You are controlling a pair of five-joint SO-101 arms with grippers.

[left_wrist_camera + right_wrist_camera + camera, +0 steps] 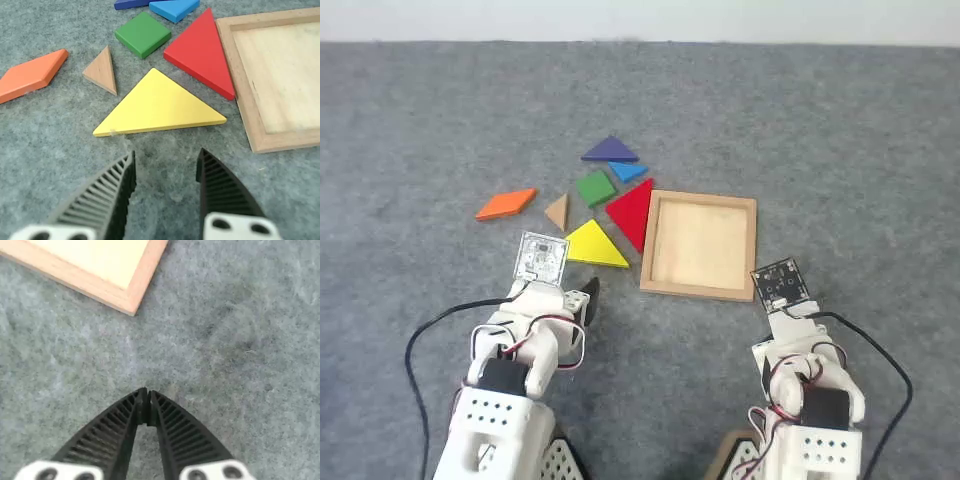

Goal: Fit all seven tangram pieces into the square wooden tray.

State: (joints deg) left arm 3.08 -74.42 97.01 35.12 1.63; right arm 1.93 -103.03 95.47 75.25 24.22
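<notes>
The square wooden tray [695, 289] lies empty right of centre. All seven pieces lie on the carpet to its left: red triangle [633, 212] against its left rim, yellow triangle [593, 245], green square [595, 188], blue piece [628, 170], purple triangle [610, 150], tan triangle [558, 211], orange parallelogram [506, 204]. My left gripper [166, 157] is open and empty, just short of the yellow triangle [157, 107]'s long edge. My right gripper [147, 395] is shut and empty over bare carpet, near the tray's front right corner [131, 299].
Grey carpet covers the whole table, with free room around the tray's front and right sides. In the left wrist view the red triangle [202, 52] lies along the tray rim [243, 85], and the tan triangle [102, 71] lies between the yellow and orange [32, 75] pieces.
</notes>
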